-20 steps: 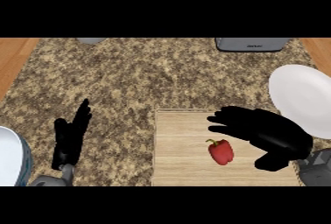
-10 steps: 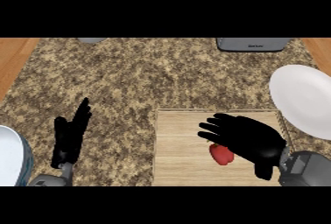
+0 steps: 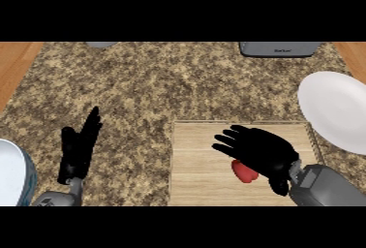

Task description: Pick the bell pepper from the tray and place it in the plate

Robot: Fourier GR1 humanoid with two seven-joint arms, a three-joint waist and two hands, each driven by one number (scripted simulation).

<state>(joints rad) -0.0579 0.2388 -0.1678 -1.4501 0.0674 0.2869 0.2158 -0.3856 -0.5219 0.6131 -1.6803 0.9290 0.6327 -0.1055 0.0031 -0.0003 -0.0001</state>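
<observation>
- The speckled stone counter (image 3: 178, 87) spreads under both hands and far ahead of them
- The wooden tray (image 3: 196, 167) lies below the right hand (image 3: 259, 154) and reaches out to that hand's left and beyond its fingertips
- The white plate (image 3: 336, 114) sits to the right of the right hand and a little ahead of it, just beside the tray's far right corner; nothing lies on it
- The right hand hangs over the tray with its fingers spread and nearly straight, pointing forward and left; they are not closed round anything
- The left hand (image 3: 79, 147) rests well to the left of the tray, open, fingers straight and together, pointing forward
- A grey box (image 3: 279, 48) stands far ahead of the right hand at the counter's back edge
- A white dish (image 3: 8, 169) shows at the left edge, left of the left hand
- The red bell pepper (image 3: 244, 173) lies on the tray, half hidden under the right palm; whether the palm touches it cannot be told
</observation>
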